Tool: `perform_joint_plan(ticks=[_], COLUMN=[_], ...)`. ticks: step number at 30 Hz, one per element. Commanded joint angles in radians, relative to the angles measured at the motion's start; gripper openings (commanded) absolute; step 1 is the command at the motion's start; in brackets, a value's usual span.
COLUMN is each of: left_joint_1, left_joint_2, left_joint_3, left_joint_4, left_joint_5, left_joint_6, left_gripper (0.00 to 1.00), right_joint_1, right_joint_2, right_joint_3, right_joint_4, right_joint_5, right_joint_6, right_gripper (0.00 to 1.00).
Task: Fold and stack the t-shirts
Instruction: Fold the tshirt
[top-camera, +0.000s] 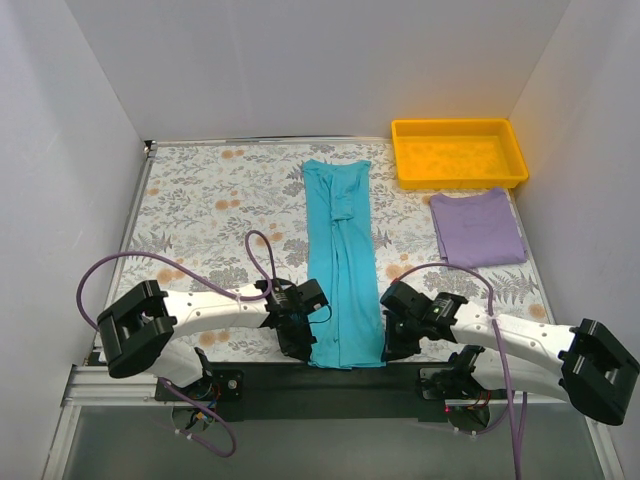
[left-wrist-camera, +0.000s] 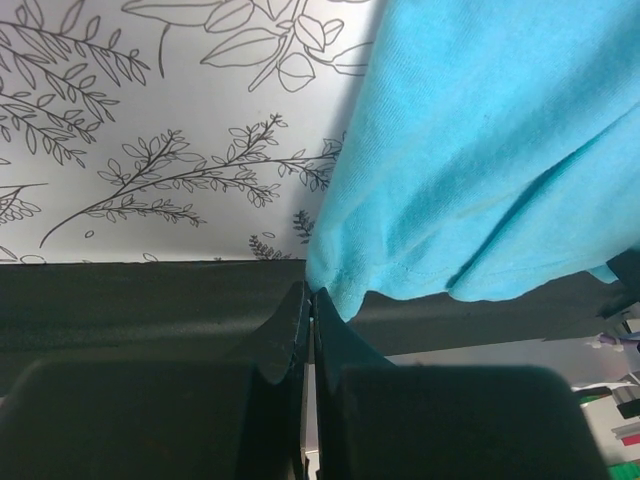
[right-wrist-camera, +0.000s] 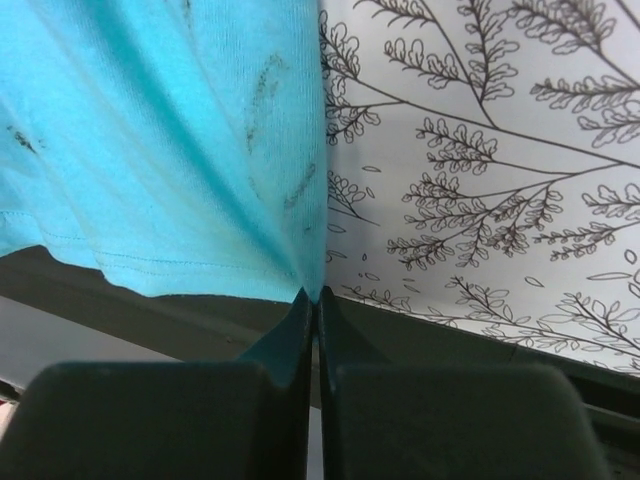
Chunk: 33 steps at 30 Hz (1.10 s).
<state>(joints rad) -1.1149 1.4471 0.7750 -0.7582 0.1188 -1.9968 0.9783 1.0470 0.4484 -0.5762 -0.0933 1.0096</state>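
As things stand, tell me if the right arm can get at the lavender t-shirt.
Probably not yet: the right gripper is shut on the teal t-shirt's near corner. Once it lets go, only bare tablecloth lies between it and the lavender t-shirt.

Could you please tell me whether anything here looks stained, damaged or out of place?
Yes: the teal shirt has dark smudges near the corner pinched by the right pincer, odd on otherwise clean cloth. Nothing else stands out.

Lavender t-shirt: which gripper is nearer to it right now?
Right. The right gripper pinches the teal t-shirt at its near right corner, below-left of the lavender t-shirt in the top view. The left gripper pinches the near left corner, farther away.
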Motion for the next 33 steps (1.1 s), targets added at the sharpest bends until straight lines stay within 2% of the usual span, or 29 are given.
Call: perform_joint_plan(ticks=[1,10,13,16,19,23,27,33], left_joint_1=[-0.003,0.023,0.125,0.283,0.383,0.481,0.553,0.616], left_joint_2=[-0.059,-0.094,-0.108,-0.084,0.008,0.146,0.278,0.417], left_joint_3=[0.033,0.102,0.101,0.139,0.259,0.441,0.622,0.714], left_joint_4=[-0.021,-0.052,-0.012,0.017,0.019,0.019,0.033,0.117], left_joint_5=[0.008,0.051,0.077,0.071,0.033,-0.037,-0.106,-0.18], left_joint_6=[-0.002,0.067,0.111,0.19,0.292,0.406,0.486,0.555], left_gripper=[0.0,0.0,0.0,0.0,0.0,0.0,0.0,0.0], right_joint_1=[0.008,-0.026,-0.125,-0.206,-0.318,-0.395,-0.446,-0.492], right_joint_2=[-0.034,-0.038,0.002,0.063,0.197,0.344,0.482,0.659], right_joint_3=[0.007,0.172,0.238,0.3,0.436,0.671,0.834,0.966], right_joint_4=[-0.071,-0.166,-0.168,-0.157,-0.152,-0.14,-0.108,-0.038], right_joint_5=[-0.006,0.004,0.015,0.041,0.076,0.139,0.155,0.162], right_joint_6=[-0.016,-0.115,-0.202,-0.294,-0.428,-0.577,-0.667,-0.746], right_gripper=[0.01,0.01,0.01,0.01,0.01,0.01,0.01,0.01])
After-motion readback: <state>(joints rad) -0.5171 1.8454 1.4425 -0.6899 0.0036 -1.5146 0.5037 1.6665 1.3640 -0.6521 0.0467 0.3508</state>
